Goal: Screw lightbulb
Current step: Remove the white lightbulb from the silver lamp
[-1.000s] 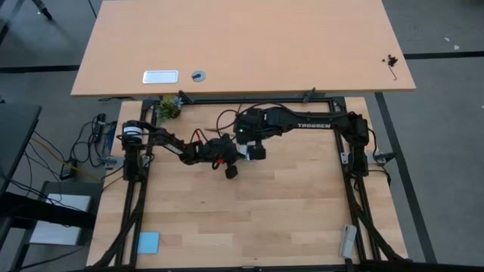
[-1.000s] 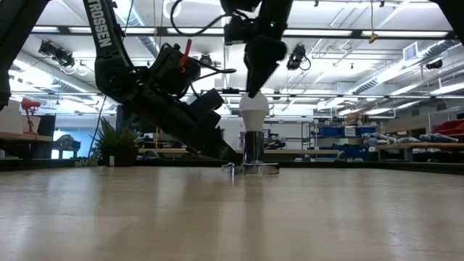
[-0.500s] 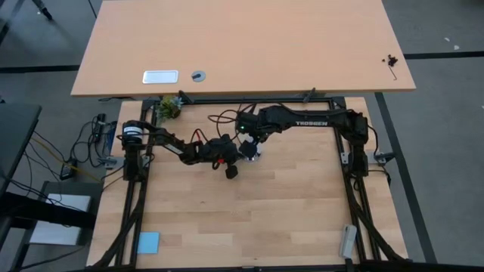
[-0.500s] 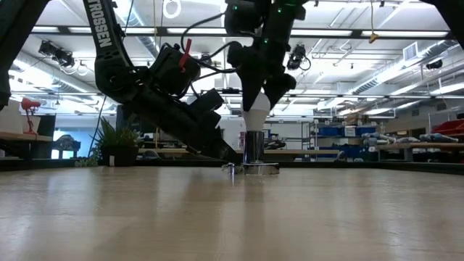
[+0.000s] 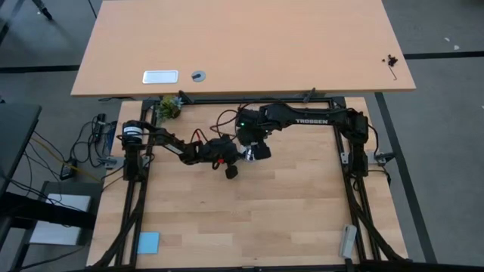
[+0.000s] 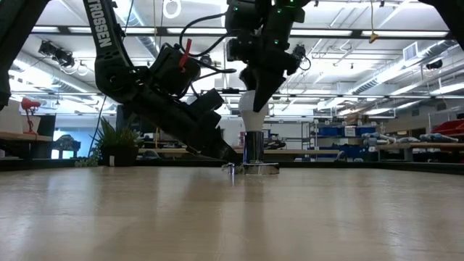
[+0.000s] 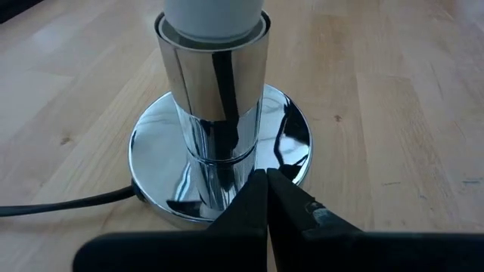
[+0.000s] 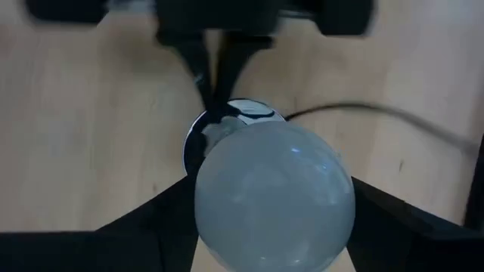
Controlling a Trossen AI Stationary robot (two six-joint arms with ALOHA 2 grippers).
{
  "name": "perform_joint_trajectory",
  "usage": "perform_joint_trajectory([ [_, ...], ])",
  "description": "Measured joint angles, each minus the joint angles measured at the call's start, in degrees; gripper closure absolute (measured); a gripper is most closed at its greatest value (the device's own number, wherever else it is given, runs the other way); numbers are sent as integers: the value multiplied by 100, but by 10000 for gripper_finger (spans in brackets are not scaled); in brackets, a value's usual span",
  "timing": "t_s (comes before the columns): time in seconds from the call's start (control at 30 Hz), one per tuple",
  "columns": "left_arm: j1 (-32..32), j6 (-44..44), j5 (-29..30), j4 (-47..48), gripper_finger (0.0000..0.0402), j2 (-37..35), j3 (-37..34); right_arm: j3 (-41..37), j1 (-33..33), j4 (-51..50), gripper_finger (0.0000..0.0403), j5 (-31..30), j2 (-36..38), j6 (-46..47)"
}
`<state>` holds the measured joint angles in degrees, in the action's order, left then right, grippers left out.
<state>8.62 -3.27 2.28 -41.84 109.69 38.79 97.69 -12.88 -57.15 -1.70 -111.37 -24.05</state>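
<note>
The white frosted lightbulb (image 6: 253,118) stands upright with its narrow end in the chrome socket tube (image 7: 214,113), which rises from a round chrome base disc (image 7: 155,143) on the wooden table. My right gripper (image 6: 258,93) comes down from above, shut on the bulb (image 8: 274,198). My left gripper (image 7: 266,181) is shut, low at the table, with its tips on the base disc. In the high view both grippers meet near the table's middle (image 5: 243,155). My left gripper presses its shut fingertips (image 7: 261,189) on the base disc's rim (image 7: 291,162), slanting down from the table's left side. The disc lies flat on the table. My right gripper pinches the bulb's round upper part (image 8: 219,204) between its two fingers (image 8: 162,219), from above, pointing down. The bulb stands upright in the socket.
A black cord (image 7: 60,202) runs from the socket base across the table. A blue pad (image 5: 148,242) lies at the near left corner and a grey object (image 5: 348,240) at the near right. A small plant (image 5: 169,106) stands at the far left edge.
My right gripper has come down a little over the bulb and turned about its upright axis, first one way and then back. The bulb and the socket stay upright in place. My left gripper has kept still on the base.
</note>
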Motion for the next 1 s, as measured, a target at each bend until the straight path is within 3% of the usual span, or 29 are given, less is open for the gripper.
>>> perform_joint_trajectory([
  [0.13, 2, 2, -32, 2, 399, 0, -2, 0, 18, -6, 124, 47, 2, -784],
  [0.37, 7, 11, -44, -3, 399, 0, 0, 144, 71, -158, 126, 1, -2, -574],
  [0.77, 4, 7, -84, 2, 399, 0, 0, 131, 169, -183, 34, -244, 0, 2219],
  [1.0, 2, 4, -84, 2, 399, 0, 0, 179, 263, -182, 15, -207, 0, 3567],
])
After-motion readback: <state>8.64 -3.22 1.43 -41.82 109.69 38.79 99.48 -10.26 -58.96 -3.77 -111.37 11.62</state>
